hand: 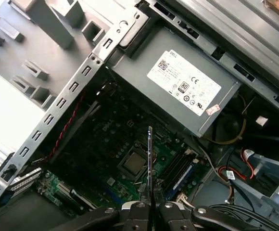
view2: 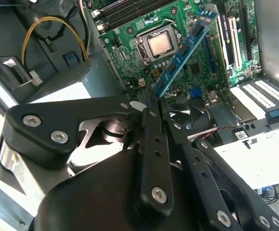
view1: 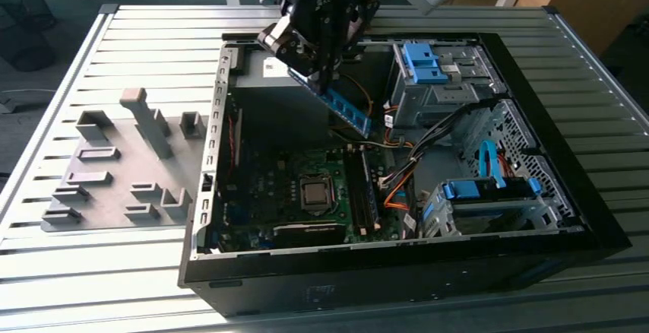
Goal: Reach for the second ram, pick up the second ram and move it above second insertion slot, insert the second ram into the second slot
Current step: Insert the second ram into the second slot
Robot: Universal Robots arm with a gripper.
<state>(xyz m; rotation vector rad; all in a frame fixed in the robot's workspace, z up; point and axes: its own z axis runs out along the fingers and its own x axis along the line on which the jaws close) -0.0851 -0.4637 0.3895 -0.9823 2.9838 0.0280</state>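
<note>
Blue-green with dark chips, one second ram hangs pinched in the gripper, jaws closed near its middle, above the open computer case, toward 12 o'clock of the motherboard. Seen edge-on in the first wrist view, it is a thin line.

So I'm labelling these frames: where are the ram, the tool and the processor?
ram (view2: 183, 48), second wrist view, mid-board over the chips
tool (view2: 151, 98), second wrist view, fingertips clamped near the ram's middle
processor (view2: 158, 44), second wrist view, metal lid
</note>
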